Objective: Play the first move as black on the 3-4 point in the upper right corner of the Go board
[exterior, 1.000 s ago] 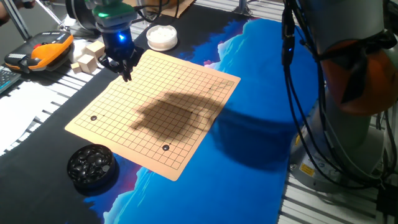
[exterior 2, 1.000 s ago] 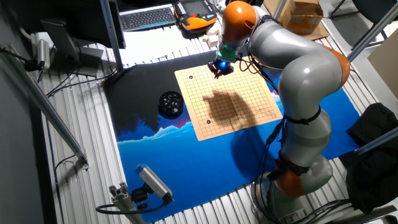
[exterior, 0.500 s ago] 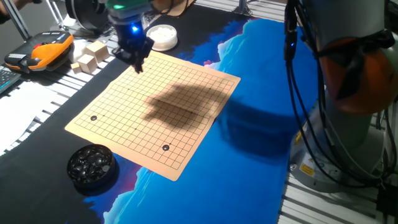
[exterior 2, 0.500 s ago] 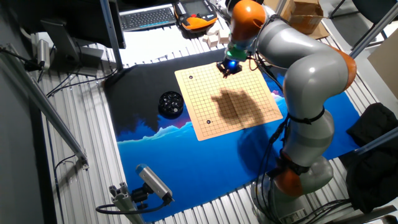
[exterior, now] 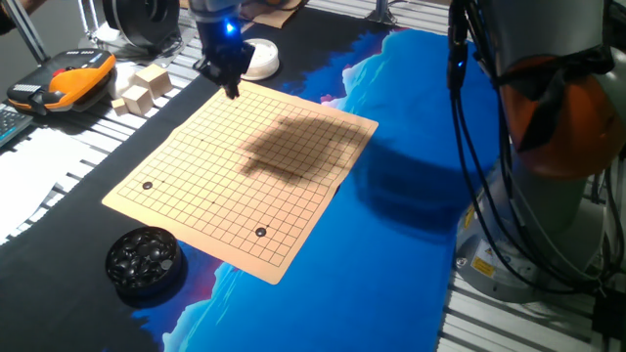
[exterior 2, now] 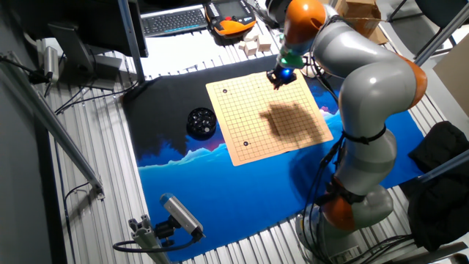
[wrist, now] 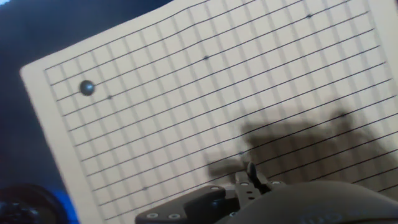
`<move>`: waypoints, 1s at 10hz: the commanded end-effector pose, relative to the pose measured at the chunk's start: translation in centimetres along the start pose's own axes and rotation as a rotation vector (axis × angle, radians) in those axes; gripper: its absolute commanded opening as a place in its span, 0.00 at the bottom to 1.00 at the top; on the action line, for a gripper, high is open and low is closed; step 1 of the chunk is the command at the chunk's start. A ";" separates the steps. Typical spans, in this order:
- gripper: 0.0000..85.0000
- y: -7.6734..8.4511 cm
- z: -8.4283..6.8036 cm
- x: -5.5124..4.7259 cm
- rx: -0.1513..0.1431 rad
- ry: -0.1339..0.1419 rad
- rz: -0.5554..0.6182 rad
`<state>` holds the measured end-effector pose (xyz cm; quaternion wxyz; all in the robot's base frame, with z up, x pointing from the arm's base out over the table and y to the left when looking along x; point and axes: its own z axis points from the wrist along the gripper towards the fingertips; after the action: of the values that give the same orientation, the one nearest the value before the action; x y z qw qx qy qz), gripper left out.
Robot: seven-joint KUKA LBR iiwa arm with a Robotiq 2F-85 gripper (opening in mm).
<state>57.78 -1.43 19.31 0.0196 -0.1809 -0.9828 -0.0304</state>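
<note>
The tan Go board lies on the blue and black mat, and it also fills the hand view. Two black stones rest on it, one near the left corner and one near the front edge. The hand view shows one black stone. My gripper hangs high over the board; the other fixed view shows the gripper there too. Its fingertips look pressed together. Any stone between them is hidden. The 3-4 point is an unmarked crossing I cannot single out.
A round black bowl of black stones stands off the board's near left corner. A white dish, wooden blocks and an orange device lie beyond the far edge. The arm's base and cables are at the right.
The gripper has travelled along the board's far left edge toward the corner by the white dish. The arm's shadow on the board shifted the same way.
</note>
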 end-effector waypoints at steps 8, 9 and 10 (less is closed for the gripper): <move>0.00 4.2 1.7 1.0 -0.025 0.003 0.137; 0.00 4.2 1.7 1.0 -0.032 0.004 0.151; 0.00 4.2 1.7 1.0 -0.035 0.004 0.174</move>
<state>58.34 2.98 17.93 0.0210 -0.2662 -0.9626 -0.0459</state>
